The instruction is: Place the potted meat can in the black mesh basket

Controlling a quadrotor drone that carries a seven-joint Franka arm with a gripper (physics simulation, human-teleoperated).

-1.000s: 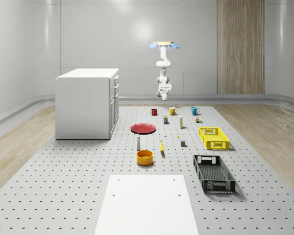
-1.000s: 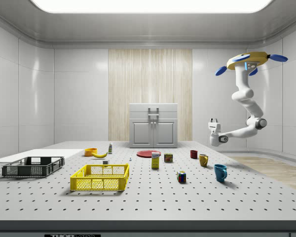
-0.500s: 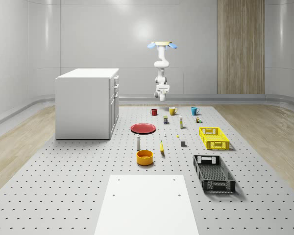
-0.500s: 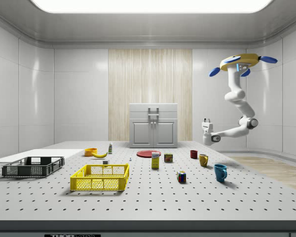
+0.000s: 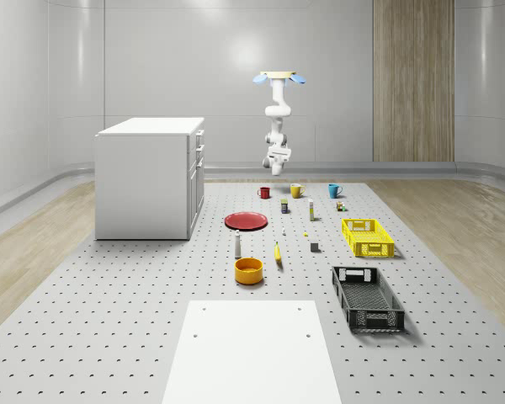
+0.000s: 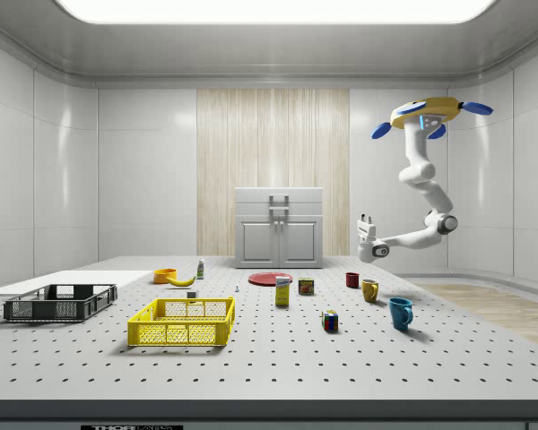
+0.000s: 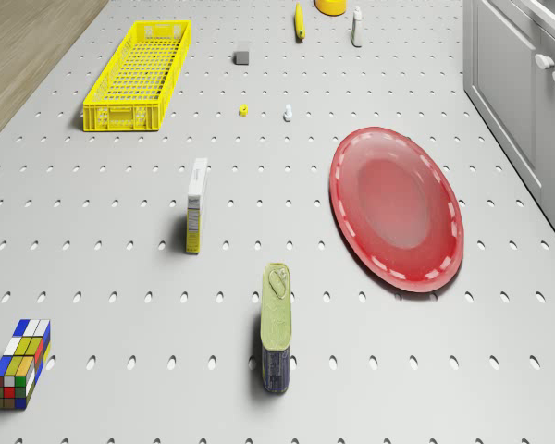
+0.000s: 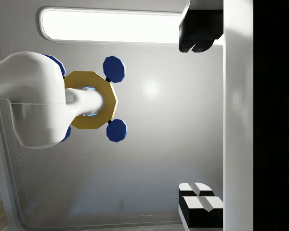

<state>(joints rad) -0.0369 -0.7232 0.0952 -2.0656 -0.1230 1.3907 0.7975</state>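
While its fingers stand apart and point upward, the pincer [image 6: 366,220] hangs high above the red mug [image 6: 352,279]. Beyond, the potted meat can [image 7: 277,326] stands on the counter [image 5: 151,286], well apart from the black mesh basket [image 5: 367,298], under the hovering drone [image 6: 425,115].

Red plate [image 7: 397,209] beside white cabinet [image 5: 149,177], yellow crate [image 7: 137,76] apart

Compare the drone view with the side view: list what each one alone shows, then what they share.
Drone view alone: nothing the side view lacks. Side view alone: the drone hovering above the table's far right end, the gripper pointing upward, the black mesh basket and three mugs. Both: the potted meat can, the red plate, the yellow basket, the banana and the Rubik's cube.
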